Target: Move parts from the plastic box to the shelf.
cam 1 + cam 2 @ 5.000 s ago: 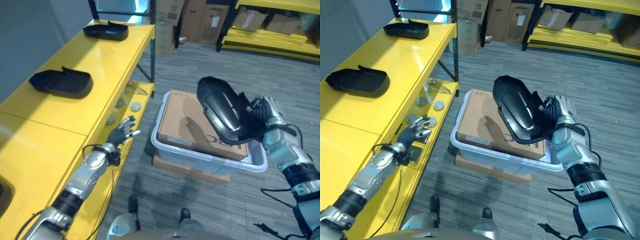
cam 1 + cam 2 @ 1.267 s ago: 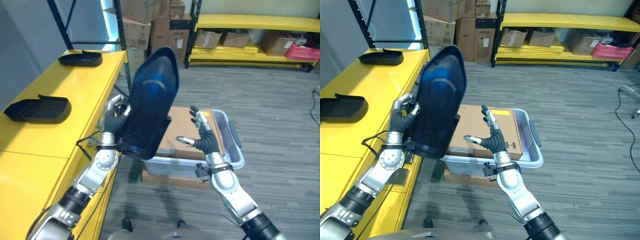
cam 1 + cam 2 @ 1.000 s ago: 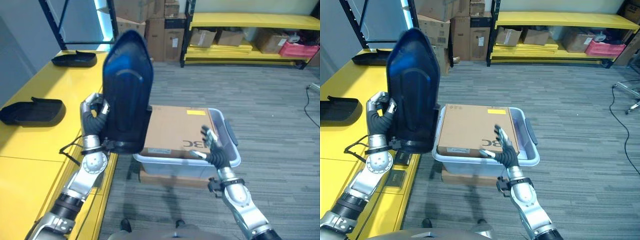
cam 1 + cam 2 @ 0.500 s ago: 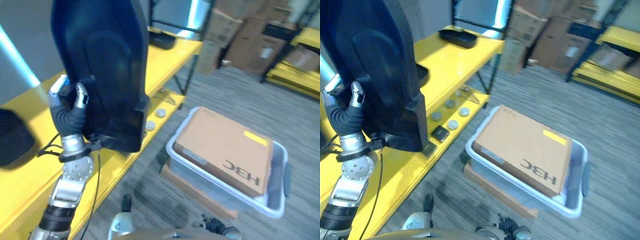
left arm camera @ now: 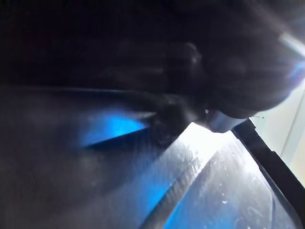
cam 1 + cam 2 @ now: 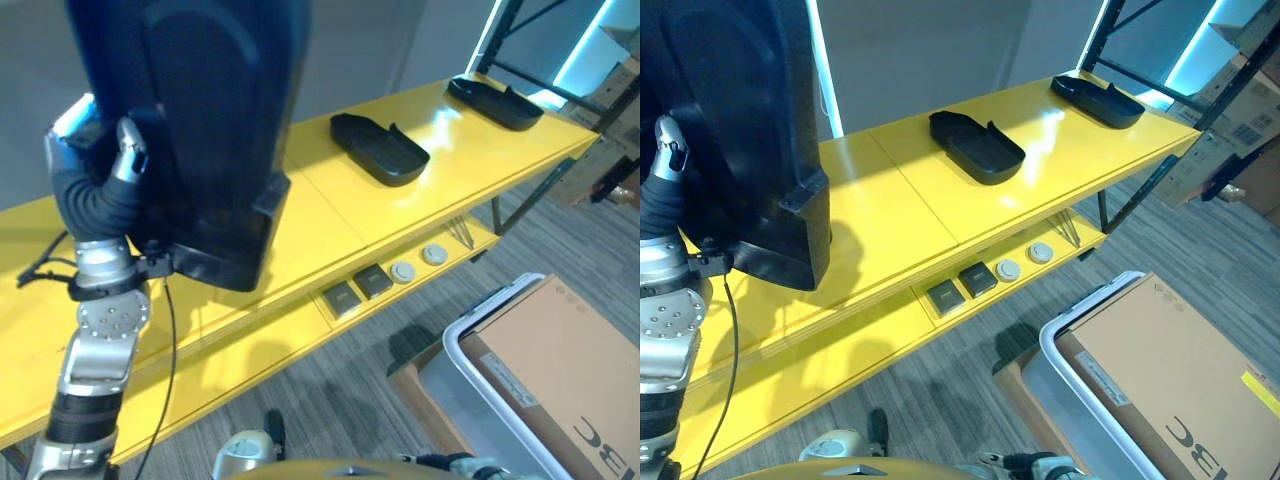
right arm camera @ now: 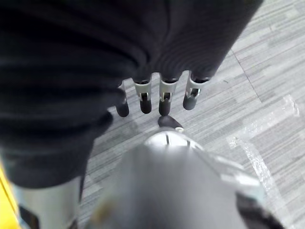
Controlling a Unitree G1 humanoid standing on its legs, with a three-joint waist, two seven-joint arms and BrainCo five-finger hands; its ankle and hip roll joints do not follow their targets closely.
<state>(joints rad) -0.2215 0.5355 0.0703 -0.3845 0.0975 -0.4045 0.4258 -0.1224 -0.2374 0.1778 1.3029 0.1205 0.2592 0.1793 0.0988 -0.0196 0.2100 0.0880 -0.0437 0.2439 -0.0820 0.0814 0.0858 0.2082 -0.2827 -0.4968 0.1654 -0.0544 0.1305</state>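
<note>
A: Left hand (image 6: 100,185) is curling round the big black part (image 6: 190,120), holding it upright above the yellow shelf's (image 6: 330,210) near edge. Right hand (image 7: 157,95) is hanging relaxed, holding nothing.

B: Placing step; lowering flat beside the two shelved parts (image 6: 380,148) probably comes next.

Left robot hand (image 6: 100,175) raised high at the view's left, silver forearm rising nearly upright beneath it, dark ribbed wrist bent, fingers (image 6: 128,160) curled round the edge of the large dark part (image 6: 200,120) and clamping it upright. Right robot hand (image 7: 157,95) hanging low, pointing toward the floor, silver dark-tipped fingers (image 7: 145,98) straight in a row, holding nothing.
</note>
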